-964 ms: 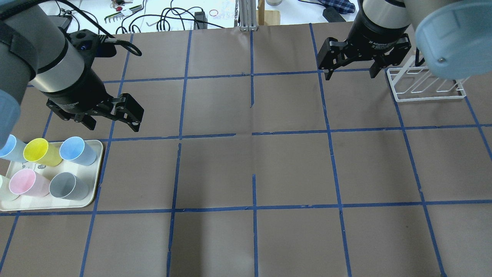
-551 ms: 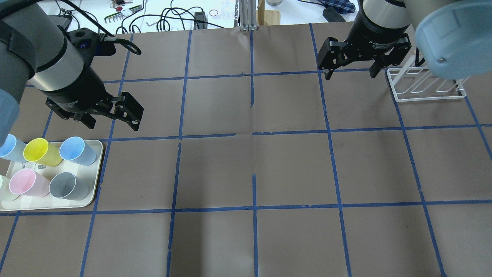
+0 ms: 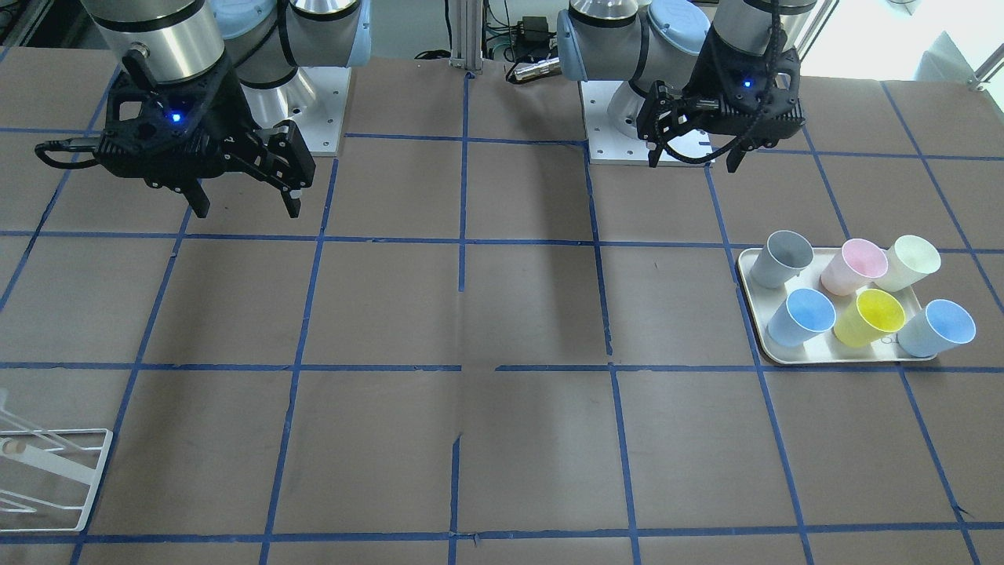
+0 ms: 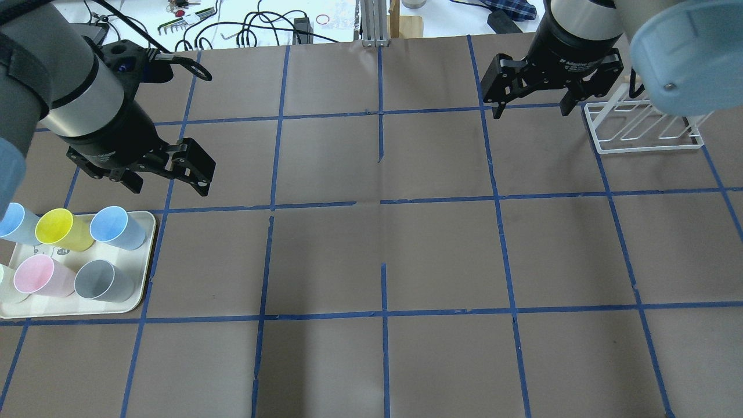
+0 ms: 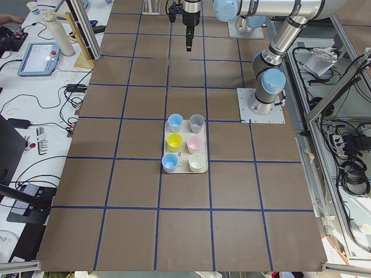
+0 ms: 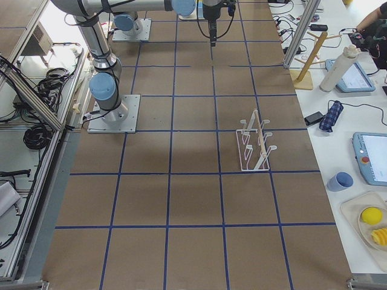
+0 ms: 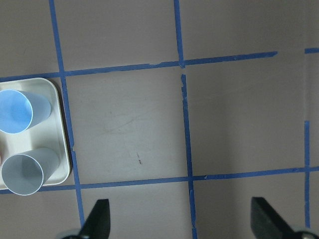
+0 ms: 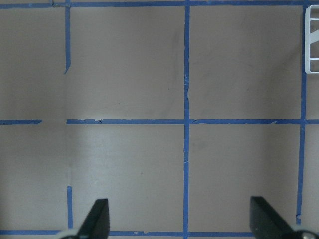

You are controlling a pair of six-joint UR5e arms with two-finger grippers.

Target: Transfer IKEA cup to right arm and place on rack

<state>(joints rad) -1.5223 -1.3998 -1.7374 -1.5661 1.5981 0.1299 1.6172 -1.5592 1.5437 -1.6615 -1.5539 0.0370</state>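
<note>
Two pale blue IKEA cups (image 4: 116,227) (image 4: 11,222) stand upright on a cream tray (image 4: 148,261) at the table's left, among yellow, pink, grey and pale cups. The nearer blue cup also shows in the left wrist view (image 7: 20,112) and the front view (image 3: 800,316). My left gripper (image 4: 168,186) hangs open and empty above the table, just beyond the tray; it also shows in the front view (image 3: 694,161). My right gripper (image 4: 532,110) is open and empty, just left of the white wire rack (image 4: 644,125); the front view shows this gripper (image 3: 247,208) too.
The grey cup (image 7: 27,172) stands beside the blue one at the tray's right edge. The rack also shows in the right side view (image 6: 254,145) and the front view (image 3: 47,471). Brown table with blue tape grid. Cables and tools lie past the far edge.
Both grippers have hardly moved and stay open. The cups and the rack have not moved.
</note>
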